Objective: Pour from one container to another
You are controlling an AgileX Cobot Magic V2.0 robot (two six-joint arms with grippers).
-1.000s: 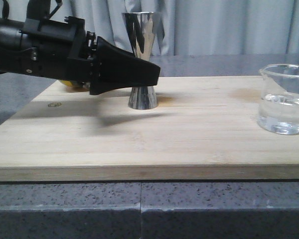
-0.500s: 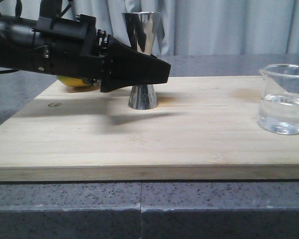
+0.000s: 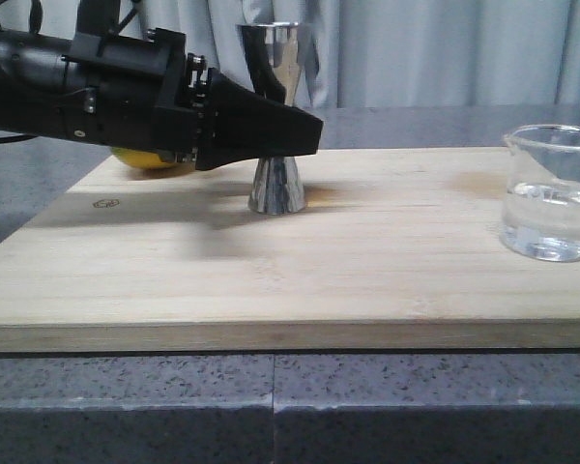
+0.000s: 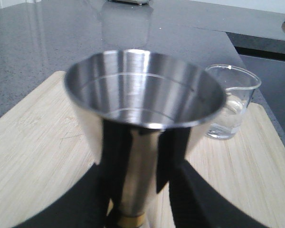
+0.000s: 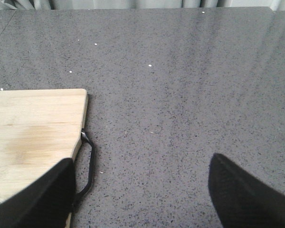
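A yellow object (image 3: pixel 140 159) is peeking out from behind the left arm at the far left of the wooden board (image 3: pixel 300 280). The left gripper (image 3: pixel 304 130) is reaching in level, its fingers (image 4: pixel 116 166) closing in on either side of the steel jigger (image 3: pixel 277 116) at its narrow waist; actual contact is unclear. The jigger is standing upright mid-board. The glass beaker (image 3: pixel 551 191), holding clear liquid, is sitting at the right edge. The right gripper (image 5: pixel 142 190) is hanging spread wide and empty over the grey counter (image 5: pixel 190 85).
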